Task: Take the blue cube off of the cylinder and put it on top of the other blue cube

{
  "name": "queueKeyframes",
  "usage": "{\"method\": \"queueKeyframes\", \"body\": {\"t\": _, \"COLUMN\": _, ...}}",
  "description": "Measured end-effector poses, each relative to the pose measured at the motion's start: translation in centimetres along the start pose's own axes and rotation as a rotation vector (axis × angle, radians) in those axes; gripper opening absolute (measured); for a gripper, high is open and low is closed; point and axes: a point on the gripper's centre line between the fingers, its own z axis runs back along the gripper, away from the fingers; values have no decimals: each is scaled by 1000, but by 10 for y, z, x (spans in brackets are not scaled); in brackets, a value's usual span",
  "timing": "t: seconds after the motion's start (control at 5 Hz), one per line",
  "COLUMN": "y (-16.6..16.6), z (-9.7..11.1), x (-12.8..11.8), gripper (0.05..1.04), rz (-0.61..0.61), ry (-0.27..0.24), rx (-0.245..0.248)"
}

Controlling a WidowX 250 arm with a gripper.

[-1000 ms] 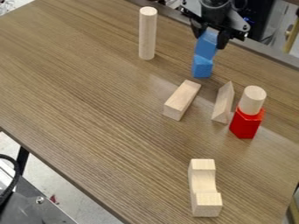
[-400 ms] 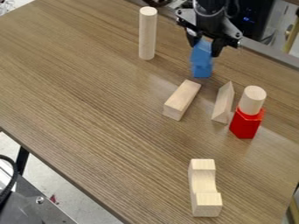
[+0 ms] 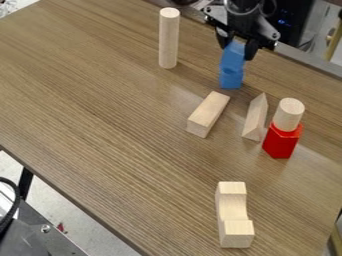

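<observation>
Wood-grained bench (image 3: 120,125), running diagonally across most of the frame. Black gripper (image 3: 236,52), at top right of centre, pointing down over the bench, with a finger on either side of the upper blue cube and pinching it. Notched wooden block (image 3: 232,212), pale, at bottom right of centre, its notch between two raised ends. Tall wooden cylinder (image 3: 169,37), standing upright at the top, just left of centre, well apart from the other blocks. Rectangular wooden block (image 3: 208,114), lying aslant right of centre, below the blue cubes. Red block (image 3: 280,143), at the right of the frame, bearing the short cylinder on its top. Triangular wooden block (image 3: 256,117), between the rectangular block and the red block, near the latter. Short wooden cylinder (image 3: 288,115), upright on the red block. Upper blue cube (image 3: 233,54), at top right of centre, held directly above the lower one and slightly tilted; whether their faces meet fully cannot be told. Lower blue cube (image 3: 231,80), resting on the bench beneath it, above the rectangular block in the frame.
</observation>
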Motion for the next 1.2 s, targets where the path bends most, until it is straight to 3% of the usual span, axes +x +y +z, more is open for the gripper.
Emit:
{"method": "queueKeyframes", "body": {"t": 0.4, "y": 1, "z": -2, "x": 0, "gripper": 600, "rz": -8, "ry": -3, "rx": 8}}
{"method": "queueKeyframes", "body": {"t": 0.6, "y": 0, "z": -2, "x": 4, "gripper": 896, "rz": -20, "ry": -33, "rx": 4}}
{"method": "queueKeyframes", "body": {"t": 0.8, "y": 4, "z": -5, "x": -1, "gripper": 1005, "rz": -34, "ry": -51, "rx": 27}}
{"method": "queueKeyframes", "body": {"t": 1.0, "y": 5, "z": -2, "x": 0, "gripper": 1001, "rz": -35, "ry": -64, "rx": 27}}
{"method": "queueKeyframes", "body": {"t": 1.2, "y": 5, "z": 34, "x": 15, "gripper": 1001, "rz": -27, "ry": -167, "rx": 1}}
